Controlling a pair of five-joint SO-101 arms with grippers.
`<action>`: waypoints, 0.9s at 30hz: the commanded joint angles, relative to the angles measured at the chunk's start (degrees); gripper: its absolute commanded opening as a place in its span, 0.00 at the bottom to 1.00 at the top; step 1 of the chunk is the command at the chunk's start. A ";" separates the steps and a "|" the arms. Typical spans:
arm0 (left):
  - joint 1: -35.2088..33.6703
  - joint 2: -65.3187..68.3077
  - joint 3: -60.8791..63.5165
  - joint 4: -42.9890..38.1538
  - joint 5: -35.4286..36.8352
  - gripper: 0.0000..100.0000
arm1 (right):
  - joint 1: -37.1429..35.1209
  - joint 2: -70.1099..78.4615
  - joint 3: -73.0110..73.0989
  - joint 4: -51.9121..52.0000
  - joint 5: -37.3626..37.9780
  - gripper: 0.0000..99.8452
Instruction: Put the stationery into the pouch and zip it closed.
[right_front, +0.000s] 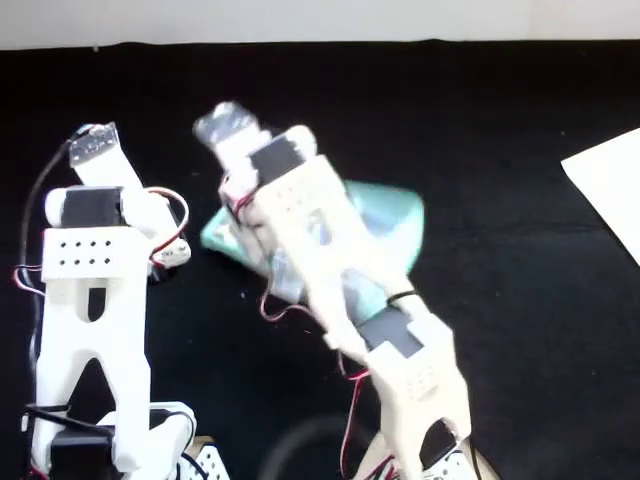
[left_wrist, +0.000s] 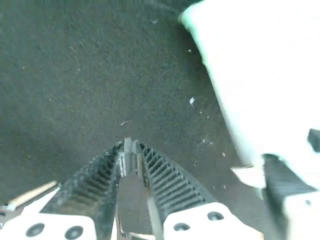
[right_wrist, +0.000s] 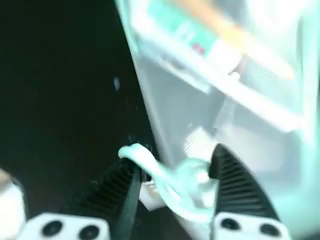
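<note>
Black cloth covers the bench (right_front: 520, 110), with a pale wall strip along the far edge and 1 sheet of white paper (right_front: 610, 185) at the right side. I am running 2 white arms from the near edge.

A translucent teal pouch (right_front: 395, 215) lies flat near the middle of the bench, mostly hidden under the right arm (right_front: 320, 230), which stretches diagonally across it. Its long axis runs roughly across the bench, the left corner a little nearer to me than the right. Through its clear wall, in the right wrist view, I see stationery (right_wrist: 210, 35) in green and orange packaging already inside.

The right gripper (right_wrist: 175, 160) sits at the pouch's edge with its jaws apart, 1 on each side of a pale teal zip pull (right_wrist: 170, 175). The pull touches 1 jaw; I see no firm pinch. I judge the arm is placed here to work the zip, so closing looks like the step in hand.

The left gripper (left_wrist: 127, 145) hovers over bare cloth beside the pouch's left end, jaws closed on nothing. In the high view the left gripper (right_front: 95, 145) stands apart from the pouch, probably parked clear or waiting to steady it.
</note>
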 joint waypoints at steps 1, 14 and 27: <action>0.66 -0.22 0.04 -1.14 -0.44 0.01 | 5.32 -1.63 7.16 0.57 5.36 0.29; 0.75 -0.13 0.13 -3.78 -0.44 0.01 | 21.49 -12.35 25.10 0.31 18.11 0.29; 0.48 -16.84 -1.71 -0.18 -3.78 0.01 | 21.58 -43.56 25.80 -2.95 -3.87 0.00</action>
